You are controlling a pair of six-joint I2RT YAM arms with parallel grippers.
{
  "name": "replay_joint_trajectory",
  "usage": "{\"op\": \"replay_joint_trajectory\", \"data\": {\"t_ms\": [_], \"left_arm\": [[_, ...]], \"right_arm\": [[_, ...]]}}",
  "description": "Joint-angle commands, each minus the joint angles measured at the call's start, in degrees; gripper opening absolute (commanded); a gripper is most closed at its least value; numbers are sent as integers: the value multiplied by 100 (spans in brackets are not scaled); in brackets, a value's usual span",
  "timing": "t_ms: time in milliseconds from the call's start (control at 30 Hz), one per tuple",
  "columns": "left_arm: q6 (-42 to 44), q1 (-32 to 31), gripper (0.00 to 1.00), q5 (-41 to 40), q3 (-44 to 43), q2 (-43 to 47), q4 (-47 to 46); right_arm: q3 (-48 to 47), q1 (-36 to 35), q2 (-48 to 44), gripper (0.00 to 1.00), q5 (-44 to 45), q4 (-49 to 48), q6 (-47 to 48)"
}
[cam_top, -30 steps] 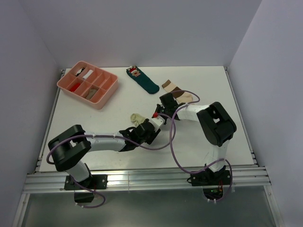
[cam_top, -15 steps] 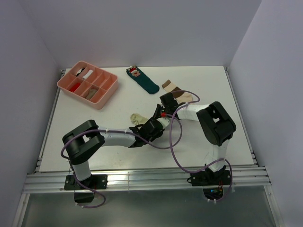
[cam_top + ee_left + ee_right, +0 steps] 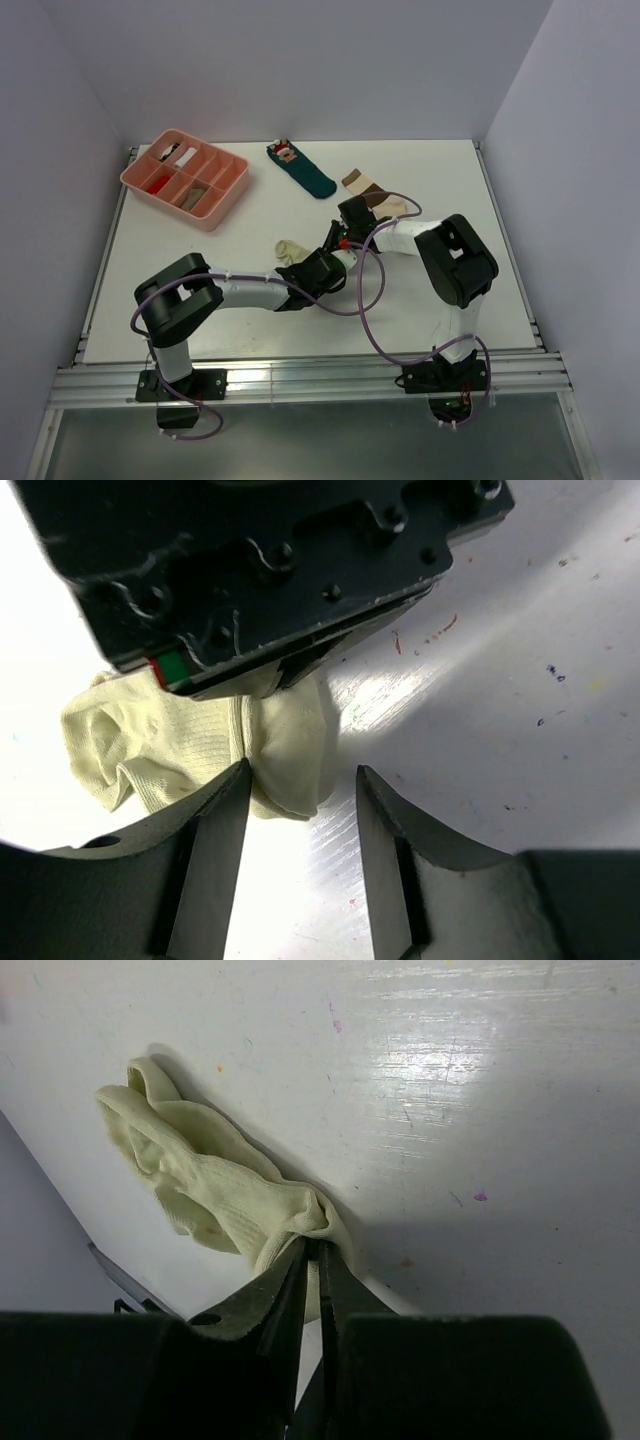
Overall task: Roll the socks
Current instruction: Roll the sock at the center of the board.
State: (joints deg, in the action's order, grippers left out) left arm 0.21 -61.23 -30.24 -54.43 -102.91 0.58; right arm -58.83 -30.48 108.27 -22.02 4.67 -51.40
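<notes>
Right end effector [image 3: 312, 1252], tan sock [image 3: 205, 1195] pinched between its jaws

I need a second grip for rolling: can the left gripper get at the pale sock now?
Probably yes: the left gripper is open, with the pale sock bunched just between its fingertips. The right gripper, shut on that sock close by, leaves little room.

No words, numbers or brand names can be read anywhere. The dark teal sock [image 3: 308, 175], at 12 o'clock on the table [image 3: 180, 240], has a little red-and-white picture. The right gripper [image 3: 272, 680] has a small red-and-green patch with no letters.
</notes>
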Motion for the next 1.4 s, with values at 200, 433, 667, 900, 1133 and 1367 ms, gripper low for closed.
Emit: {"op": "replay_joint_trajectory", "data": {"t_ms": [200, 433, 667, 900, 1133, 1367], "left_arm": [[-337, 6, 44, 97, -225, -449, 417], [-451, 6, 19, -8, -322, -695, 627], [-933, 120, 1, 359, -392, -660, 812], [-1820, 612, 1, 2090, -147, -89, 558], [-2481, 1288, 1, 3462, 73, 184, 197], [-3657, 2018, 1, 5009, 547, 254, -769]], "right_arm": [[196, -37, 274, 17, 146, 421, 51], [231, -11, 204, 17, 5, 289, 68], [240, 60, -139, 18, -153, 105, 287], [354, 244, -921, 24, -215, -203, 464], [723, 560, -1773, 39, 39, -501, 298], [1364, 631, -2081, 57, 225, -975, 104]]}}
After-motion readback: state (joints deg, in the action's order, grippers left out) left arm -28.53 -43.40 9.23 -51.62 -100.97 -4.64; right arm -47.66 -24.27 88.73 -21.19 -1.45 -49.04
